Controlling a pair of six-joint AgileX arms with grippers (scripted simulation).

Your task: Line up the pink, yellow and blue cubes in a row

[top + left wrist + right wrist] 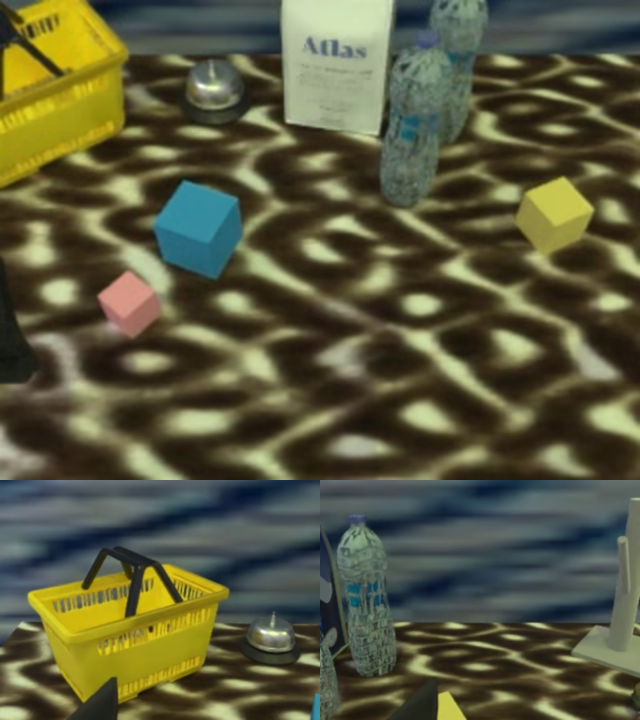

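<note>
The teal-blue cube (199, 227) sits left of centre on the mottled table (400, 380), just beyond the left gripper (97, 705), which hangs low at the left edge — whether its fingers are apart cannot be told; the mustard-yellow cube (554, 213) lies far right, ahead of the right gripper (417, 705), whose finger state is equally unclear; the salmon-pink cube (130, 303) rests nearest the left gripper, just beside the blue one — ahead of that gripper stand a yellow basket (135, 635) and a silver bell (271, 637).

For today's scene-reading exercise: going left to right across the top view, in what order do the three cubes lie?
Pink cube → blue cube → yellow cube.
</note>
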